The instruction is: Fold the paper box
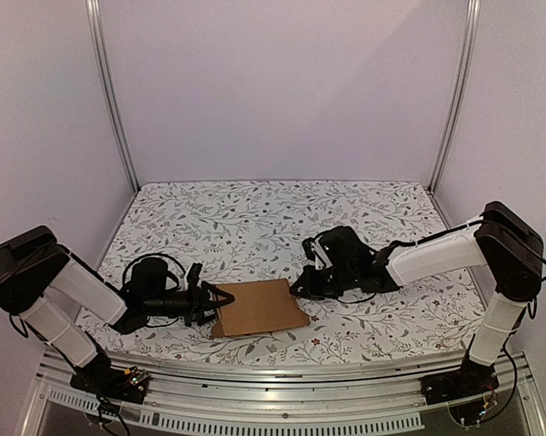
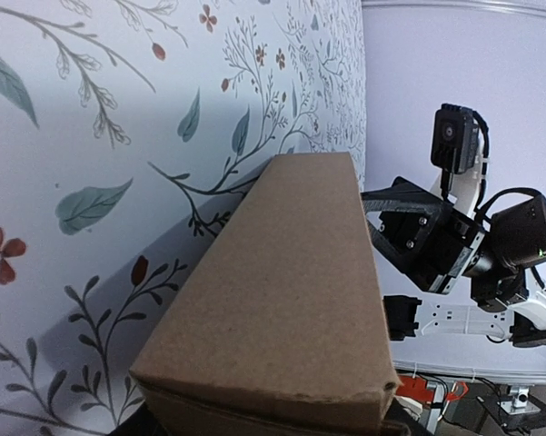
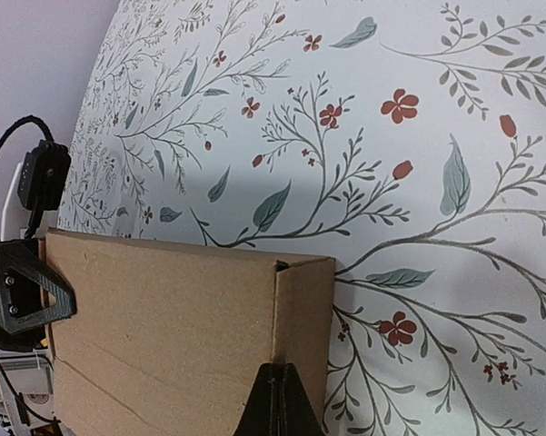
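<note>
Paper box (image 1: 259,307) at 6 o'clock. Left gripper (image 1: 215,304): fingers cropped, grip unreadable. Right gripper (image 3: 273,386): tips together, wrist view only.

Top camera: high behind arm bases (image 1: 118,381), looking down over whole table (image 1: 254,209). Wrist cameras: low, close behind own fingers (image 3: 273,409), facing paper box (image 2: 282,300) from opposite ends; each sees other arm (image 2: 454,245) past box.

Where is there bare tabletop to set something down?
Free: the far half of the table, between the paper box and back wall, and the near right corner. Crowded: near centre, where the left gripper and right gripper meet the box.
</note>
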{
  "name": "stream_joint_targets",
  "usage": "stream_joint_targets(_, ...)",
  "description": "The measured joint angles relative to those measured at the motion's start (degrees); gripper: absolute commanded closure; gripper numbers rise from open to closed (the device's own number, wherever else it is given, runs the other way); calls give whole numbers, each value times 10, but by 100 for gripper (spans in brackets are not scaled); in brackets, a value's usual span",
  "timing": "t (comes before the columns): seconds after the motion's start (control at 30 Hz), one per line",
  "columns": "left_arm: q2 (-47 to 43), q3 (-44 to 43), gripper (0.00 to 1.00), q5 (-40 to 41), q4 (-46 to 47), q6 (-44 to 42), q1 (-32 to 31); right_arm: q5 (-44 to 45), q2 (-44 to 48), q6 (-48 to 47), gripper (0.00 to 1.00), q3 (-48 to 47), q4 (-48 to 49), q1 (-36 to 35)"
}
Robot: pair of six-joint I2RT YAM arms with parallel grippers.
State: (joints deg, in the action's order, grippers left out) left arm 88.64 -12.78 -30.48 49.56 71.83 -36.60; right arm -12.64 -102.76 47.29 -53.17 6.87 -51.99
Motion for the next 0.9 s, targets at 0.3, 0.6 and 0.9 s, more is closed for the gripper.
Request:
stream_joint_targets(0.3,0,2,88,-17,14,13,7,6,23,-29,57,15,-19,0)
stream_joint_targets(0.6,-19,1,89,-44,16,40,22,29,164,-175,7,20,-110,-3)
stream_joint_targets(0.9,-77,0,89,-122,14,94,56,52,290,-430,1,7,-176,-39)
